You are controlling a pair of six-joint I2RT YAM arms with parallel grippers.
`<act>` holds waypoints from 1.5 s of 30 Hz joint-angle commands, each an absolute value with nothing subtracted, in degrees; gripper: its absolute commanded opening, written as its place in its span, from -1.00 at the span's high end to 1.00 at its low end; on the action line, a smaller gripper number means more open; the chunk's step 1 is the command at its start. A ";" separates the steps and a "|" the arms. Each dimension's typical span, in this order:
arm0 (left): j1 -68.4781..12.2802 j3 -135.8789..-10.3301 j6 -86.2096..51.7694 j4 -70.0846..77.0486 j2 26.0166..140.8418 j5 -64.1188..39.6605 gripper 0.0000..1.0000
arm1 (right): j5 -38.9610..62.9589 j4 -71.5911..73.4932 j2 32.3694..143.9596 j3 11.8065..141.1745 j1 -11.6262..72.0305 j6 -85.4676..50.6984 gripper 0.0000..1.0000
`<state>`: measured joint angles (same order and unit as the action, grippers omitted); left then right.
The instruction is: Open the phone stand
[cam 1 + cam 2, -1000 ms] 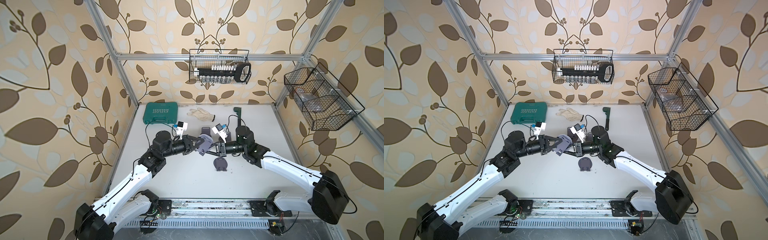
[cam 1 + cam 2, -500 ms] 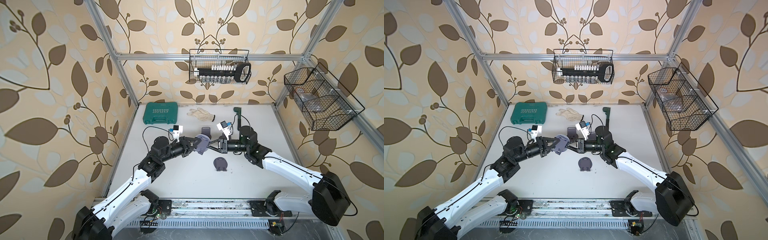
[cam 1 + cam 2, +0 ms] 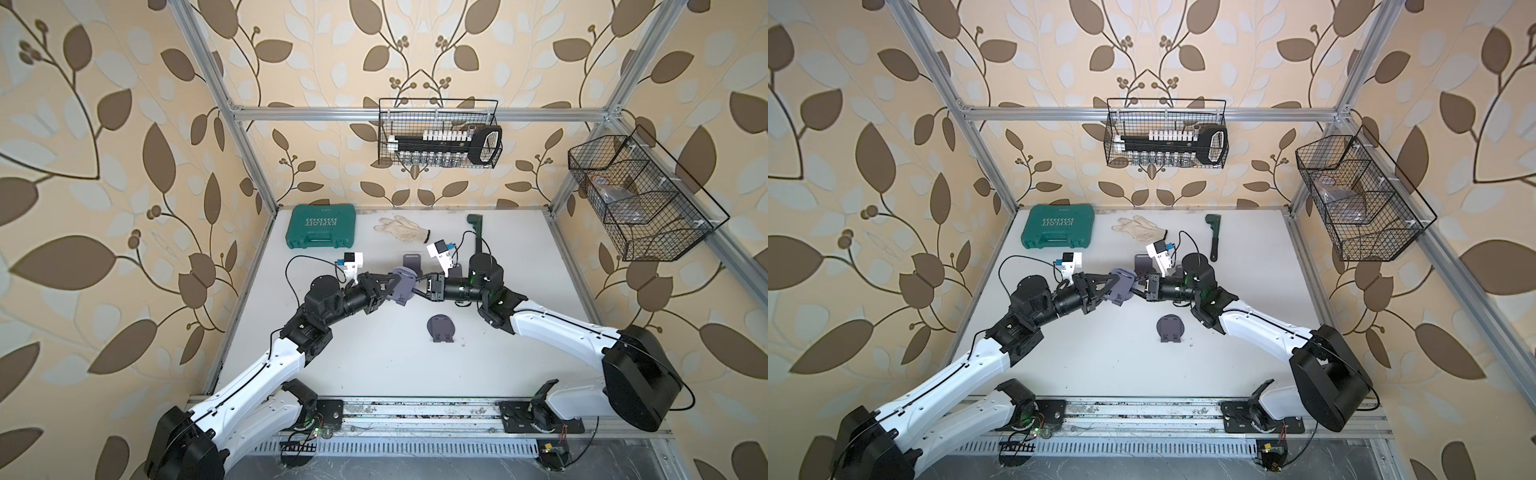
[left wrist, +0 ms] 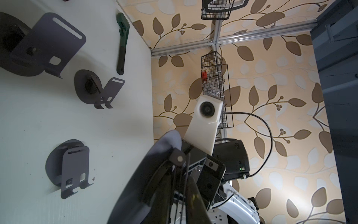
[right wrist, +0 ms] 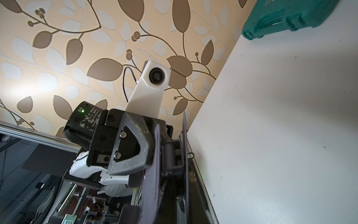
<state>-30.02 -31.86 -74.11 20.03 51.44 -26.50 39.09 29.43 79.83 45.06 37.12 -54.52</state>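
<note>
A dark grey phone stand [image 3: 402, 286] [image 3: 1120, 286] hangs above the middle of the table between both arms. My left gripper [image 3: 388, 287] [image 3: 1106, 287] is shut on its left side. From the right, my right gripper [image 3: 417, 286] [image 3: 1138, 289] is shut on its other edge. In the left wrist view the held phone stand [image 4: 147, 174] fills the space round my left gripper [image 4: 180, 174]. The right wrist view shows its two plates edge-on [image 5: 155, 174], close together, with my right gripper [image 5: 184, 184] on the nearer plate.
A folded stand [image 3: 441, 328] [image 4: 71, 166] lies on the table in front of the grippers. Two opened stands [image 4: 100, 89] [image 4: 48, 42] are behind them. A teal case [image 3: 322, 226], a white glove [image 3: 401, 226] and a green wrench [image 3: 476, 232] lie along the back. Wire baskets [image 3: 440, 133] hang on the walls.
The right gripper's jaws have closed on the stand's edge. Both wrists have shifted slightly, and the left gripper has kept its hold on the stand.
</note>
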 commanded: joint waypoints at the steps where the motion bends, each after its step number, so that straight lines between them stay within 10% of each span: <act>1: -32.04 -34.03 -72.32 22.29 51.98 -28.84 0.56 | 40.45 32.54 79.56 45.79 39.49 -55.52 1.00; 5: -31.97 -37.26 -67.01 12.78 49.41 -31.49 -0.04 | 43.42 30.06 75.36 43.58 35.38 -54.58 1.00; 10: -31.82 -46.18 -54.83 -1.42 48.55 -34.15 -0.29 | 51.22 27.50 70.28 42.15 28.61 -53.47 1.00; 24: -31.85 -65.41 -32.44 -20.02 61.27 -44.85 -0.02 | 64.69 9.98 64.15 45.89 27.33 -42.68 1.00; 45: -32.52 -60.69 -34.89 -14.74 62.23 -49.21 0.17 | 64.65 11.84 65.20 46.12 27.27 -44.52 1.00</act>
<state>-31.90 -61.36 -34.89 -17.41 63.35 -46.57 63.48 9.87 64.77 43.66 27.27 -44.51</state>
